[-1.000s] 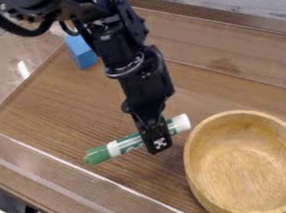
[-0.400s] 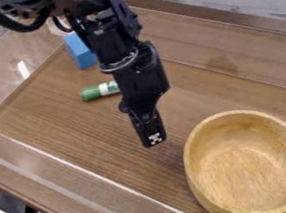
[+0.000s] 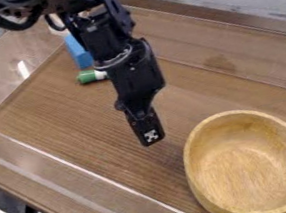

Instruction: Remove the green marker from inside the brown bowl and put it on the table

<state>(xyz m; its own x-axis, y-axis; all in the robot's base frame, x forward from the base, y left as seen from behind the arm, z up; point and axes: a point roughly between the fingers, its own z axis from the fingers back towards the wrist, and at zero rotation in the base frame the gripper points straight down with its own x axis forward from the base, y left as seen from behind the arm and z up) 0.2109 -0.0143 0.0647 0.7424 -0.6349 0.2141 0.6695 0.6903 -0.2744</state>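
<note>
- Since the brown bowl (image 3: 249,164) sits empty at the lower right, its pale wooden hollow showing nothing but grain, the removal part of the job looks done — what is left concerns only where the marker ends up.
- Over on the table (image 3: 53,122), the green marker (image 3: 93,76) lies flat near the upper left, well apart from the bowl. Only its green end and a bit of white barrel show; the rest is hidden behind the arm.
- Just beyond the marker, and close to it, stands a blue block (image 3: 79,52); whether the two touch cannot be told from this angle.
- Between marker and bowl hangs the gripper (image 3: 146,130), pointing steeply down over bare wood. It grips nothing: no object shows at its tip, and the marker lies apart from it. From this side the fingers read as one dark slab, so how far they stand apart I cannot tell.
- As a judgement, the step in hand is the tail of the placement — the marker is out of the bowl and resting on the table, so the task reads as essentially met.
- What the next move calls for is little: lift the arm clear, straight up or away from the marker, without sweeping toward the upper left, where a brush of the arm could send the round barrel rolling.
- Should the marker need re-placing, the approach would have to come down between it and the block, which leaves little room on that side.
</note>
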